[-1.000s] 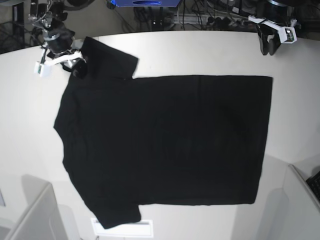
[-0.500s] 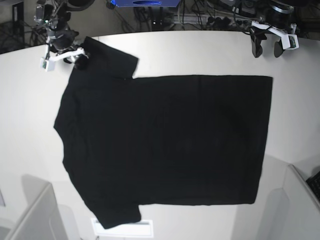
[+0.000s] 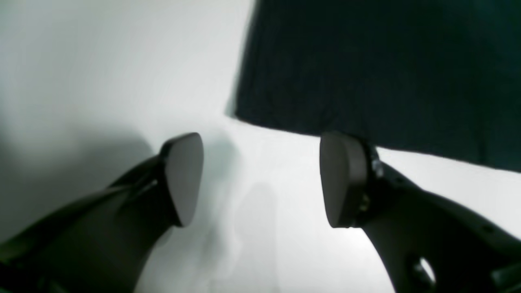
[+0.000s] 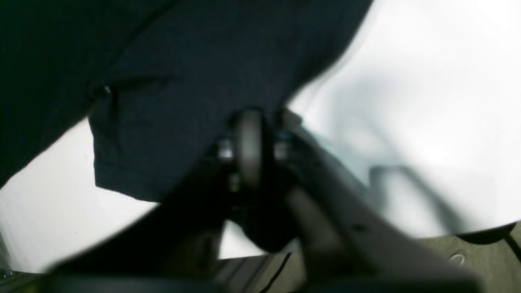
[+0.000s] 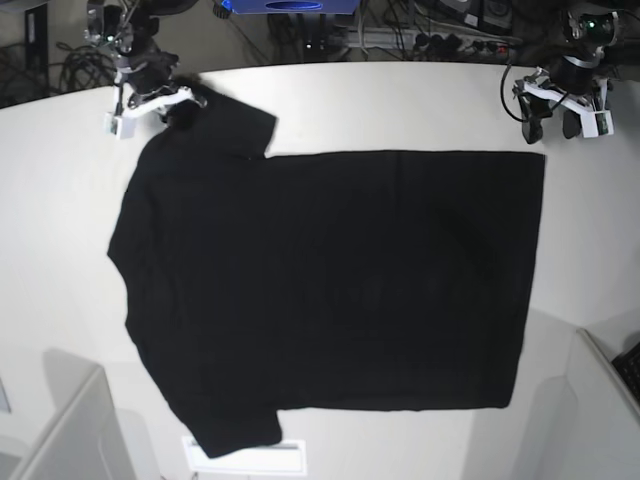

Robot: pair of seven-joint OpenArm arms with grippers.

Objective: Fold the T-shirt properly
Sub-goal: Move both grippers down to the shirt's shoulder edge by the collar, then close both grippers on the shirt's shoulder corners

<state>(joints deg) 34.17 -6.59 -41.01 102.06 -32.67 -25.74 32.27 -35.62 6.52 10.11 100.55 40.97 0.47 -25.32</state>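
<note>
The black T-shirt [image 5: 330,280] lies spread flat on the white table [image 5: 400,100], collar side to the left and hem to the right. No print or tag shows. My right gripper [image 5: 185,103] is at the far sleeve's upper edge. In the right wrist view its fingertips [image 4: 249,142] are pressed together over the rim of the sleeve [image 4: 171,122], blurred. My left gripper [image 5: 548,128] hovers just beyond the far hem corner. In the left wrist view the left gripper [image 3: 260,179] is open over bare table, with the shirt corner [image 3: 366,61] just ahead and nothing between the fingers.
Cables [image 5: 400,40] and a blue object [image 5: 290,5] lie past the table's far edge. A white sheet [image 5: 245,455] sits at the near edge under the lower sleeve. Grey panels stand at the near left [image 5: 60,430] and near right [image 5: 600,400].
My right gripper has slid along the far sleeve edge and shut there. My left gripper opened and came down from the far edge toward the hem corner. The shirt has not shifted.
</note>
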